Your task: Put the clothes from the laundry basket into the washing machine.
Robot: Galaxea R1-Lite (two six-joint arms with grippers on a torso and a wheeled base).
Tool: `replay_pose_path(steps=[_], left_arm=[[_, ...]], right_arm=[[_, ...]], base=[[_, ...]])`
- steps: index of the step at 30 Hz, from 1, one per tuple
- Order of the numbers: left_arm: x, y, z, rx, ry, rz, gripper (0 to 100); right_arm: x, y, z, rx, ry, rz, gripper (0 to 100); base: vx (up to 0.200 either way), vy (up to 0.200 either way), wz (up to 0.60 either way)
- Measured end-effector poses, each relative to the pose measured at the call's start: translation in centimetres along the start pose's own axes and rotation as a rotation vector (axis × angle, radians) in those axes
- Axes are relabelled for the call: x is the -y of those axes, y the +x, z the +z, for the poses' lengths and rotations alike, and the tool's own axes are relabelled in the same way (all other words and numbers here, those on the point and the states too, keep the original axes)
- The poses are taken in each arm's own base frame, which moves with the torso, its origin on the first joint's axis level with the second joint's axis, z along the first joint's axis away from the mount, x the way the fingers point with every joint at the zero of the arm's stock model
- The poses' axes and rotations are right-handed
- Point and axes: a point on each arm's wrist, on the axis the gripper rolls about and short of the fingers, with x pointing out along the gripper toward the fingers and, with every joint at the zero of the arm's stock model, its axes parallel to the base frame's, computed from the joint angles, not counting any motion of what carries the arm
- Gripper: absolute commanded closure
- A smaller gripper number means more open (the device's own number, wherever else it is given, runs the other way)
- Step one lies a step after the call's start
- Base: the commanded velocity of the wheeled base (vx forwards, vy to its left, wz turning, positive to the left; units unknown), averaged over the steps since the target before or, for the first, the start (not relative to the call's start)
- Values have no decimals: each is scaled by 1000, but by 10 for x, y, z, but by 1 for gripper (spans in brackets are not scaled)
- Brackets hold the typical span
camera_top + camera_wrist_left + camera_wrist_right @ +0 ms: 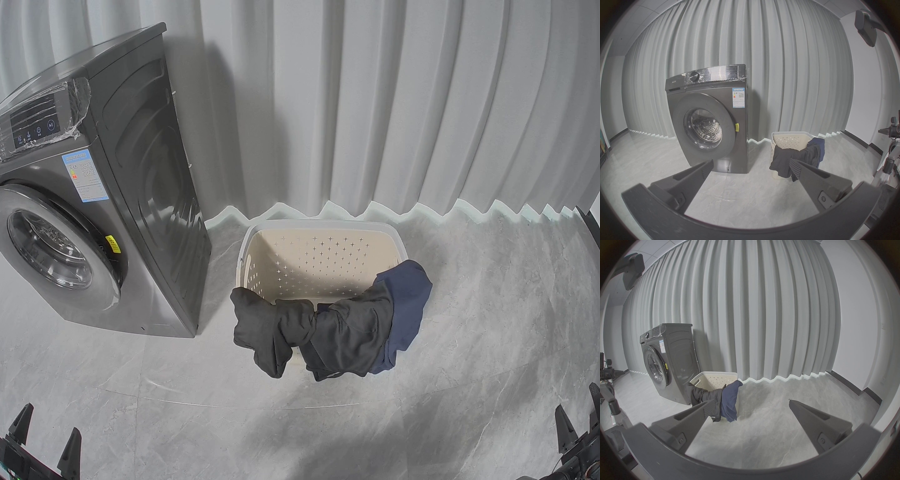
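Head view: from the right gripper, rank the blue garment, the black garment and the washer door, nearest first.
From the right gripper:
1. Blue garment, draped over the right corner of the basket.
2. Black garment, hanging over its left front corner.
3. Washer door, far left.

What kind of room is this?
Probably a laundry corner set up in a bare room: a grey washing machine, a cream laundry basket with dark clothes draped over its rim, and a white pleated curtain behind.
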Motion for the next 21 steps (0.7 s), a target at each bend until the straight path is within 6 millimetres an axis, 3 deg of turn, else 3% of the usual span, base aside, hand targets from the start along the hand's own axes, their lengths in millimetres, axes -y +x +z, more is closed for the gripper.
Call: replay_pose_path(steps=[4, 13, 21], left_arm=[[0, 0, 0, 0, 0, 0, 0], [0, 0, 0, 0, 0, -1, 0], [0, 0, 0, 0, 0, -2, 0]], right_arm=[[0, 0, 0, 0, 0, 0, 0], [0, 0, 0, 0, 0, 0, 0], [0, 0, 0, 0, 0, 0, 0]], base=[[200, 0, 0], [0, 0, 0], [0, -200, 0]])
